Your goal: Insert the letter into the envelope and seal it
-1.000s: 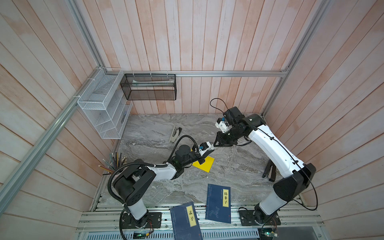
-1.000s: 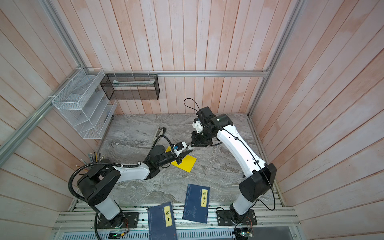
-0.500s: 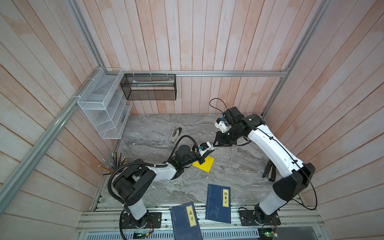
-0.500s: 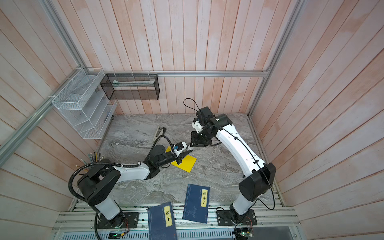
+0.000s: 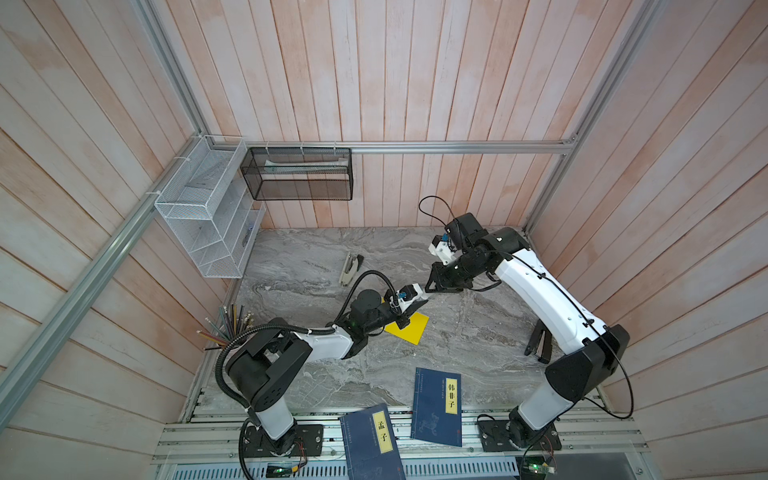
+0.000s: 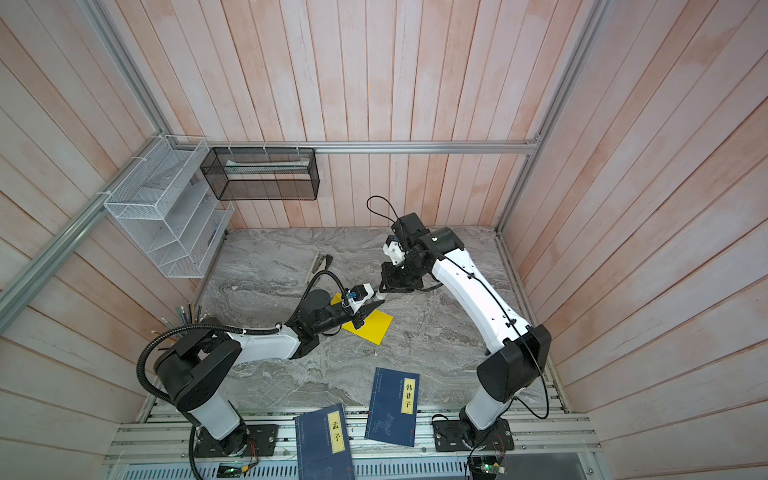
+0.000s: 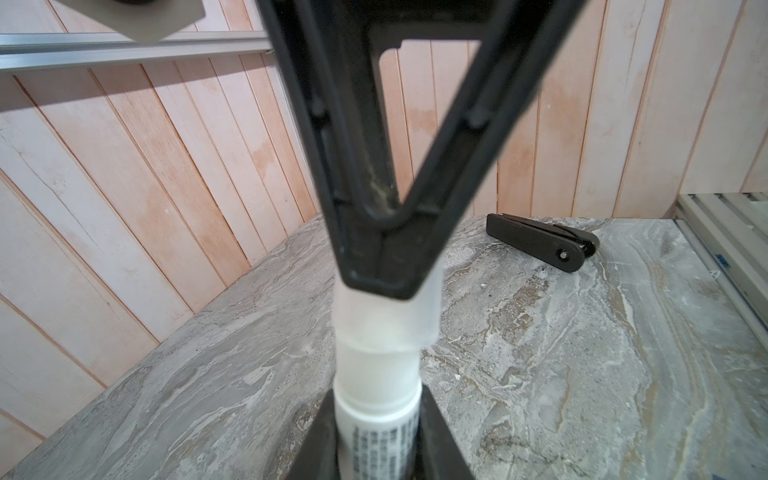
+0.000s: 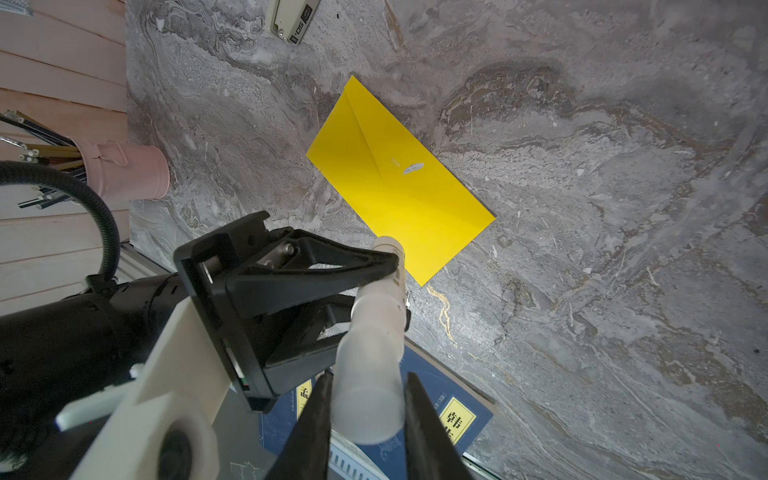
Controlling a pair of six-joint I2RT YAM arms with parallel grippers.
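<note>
The yellow envelope [image 5: 409, 330] [image 6: 372, 328] [image 8: 399, 183] lies flat on the marble table with its flap folded down. The letter is hidden. Above the envelope's far edge, a white glue stick [image 7: 376, 399] [image 8: 380, 307] spans between both grippers. My left gripper [image 7: 376, 436] [image 5: 415, 305] [image 8: 390, 274] is shut on the stick's printed body. My right gripper [image 8: 368, 415] [image 5: 430, 287] [image 7: 382, 266] is shut on its translucent cap [image 8: 368, 399] [image 7: 386, 320], which still sits on the stick.
Two dark blue books [image 5: 438, 407] [image 5: 372, 440] lie at the front edge. A black stapler-like tool [image 5: 540, 343] [image 7: 544, 243] lies to the right, a beige stapler [image 5: 349, 270] [image 8: 293, 20] at the back. A pink pencil cup [image 8: 124, 170] stands left; wire racks [image 5: 208, 216] hang on the walls.
</note>
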